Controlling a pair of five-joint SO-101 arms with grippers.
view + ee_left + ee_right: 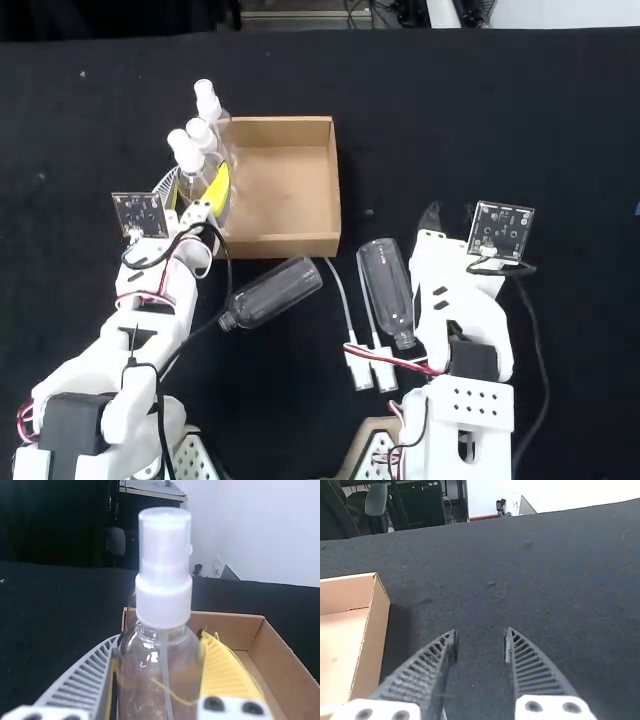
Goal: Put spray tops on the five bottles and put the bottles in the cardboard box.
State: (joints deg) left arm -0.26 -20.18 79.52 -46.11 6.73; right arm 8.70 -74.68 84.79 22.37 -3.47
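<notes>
The left gripper (161, 652) is clamped round the body of a clear bottle (150, 675) that carries a white spray top (164, 575). It holds the bottle upright at the left wall of the box (290, 243); whether the bottle is over the box floor or just outside it cannot be told. Two more capped bottles (203, 112) stand close behind it along the same wall, so three are capped in all. In front of the box one bare bottle (272, 293) lies on its side. To its right are two loose spray tops (357, 372), their thin tubes pointing back toward the box, then a second bare bottle (388, 290), also lying down. That makes five bottles, five tops and one box. The bottles look empty, light, smooth and prone to roll, and are probably best pinched across the body below the shoulder. The tops are small with bendy tubes, so the collar is the likely place to grip. To the right of the box, the right gripper (481, 632) hangs spread and empty over the table (560, 570).
</notes>
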